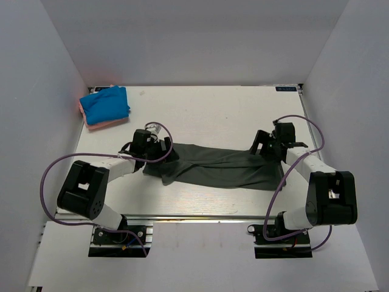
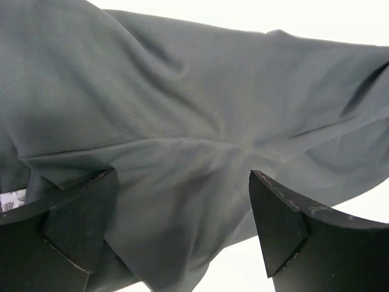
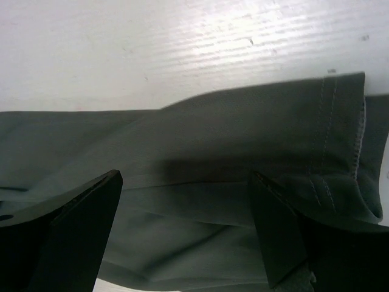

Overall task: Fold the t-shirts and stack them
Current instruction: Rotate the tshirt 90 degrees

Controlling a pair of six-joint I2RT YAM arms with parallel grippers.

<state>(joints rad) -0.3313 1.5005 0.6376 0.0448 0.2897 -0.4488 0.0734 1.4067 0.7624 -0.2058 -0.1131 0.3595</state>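
Lying stretched across the middle of the white surface (image 1: 213,115), the dark grey-green t-shirt (image 1: 222,167) forms a long, rumpled band from centre-left to centre-right of the top view, sitting slightly lower at its right end. The left end effector (image 1: 165,152) is over the band's left end and the right end effector (image 1: 265,149) over its right end. Each arm reaches in from its base at the bottom of the frame, with purple cables (image 1: 51,167) looping off both.

In the left wrist view the left end effector stands wide. Its two black fingers (image 2: 79,225) fill the lower left and lower right corners, well apart, with creased cloth spread between and beyond them and nothing pinched. A scrap of white label (image 2: 12,199) shows at the left edge, just beside the left finger. Bare surface shows along the top and at the lower right.

The right wrist view shows the right end effector wide as well, its fingers (image 3: 67,231) in the lower corners. The cloth lies in flat folded layers between them, unclamped. A double-stitched hem (image 3: 328,140) runs down the right side of the frame, and bare white surface fills the upper part.

In the upper left of the top view, near the far left corner of the surface, the blue t-shirt (image 1: 105,103) lies folded on top of the salmon-pink t-shirt (image 1: 91,126), whose edge shows along the left and lower sides. This small pile is well apart from the dark shirt and from both arms.
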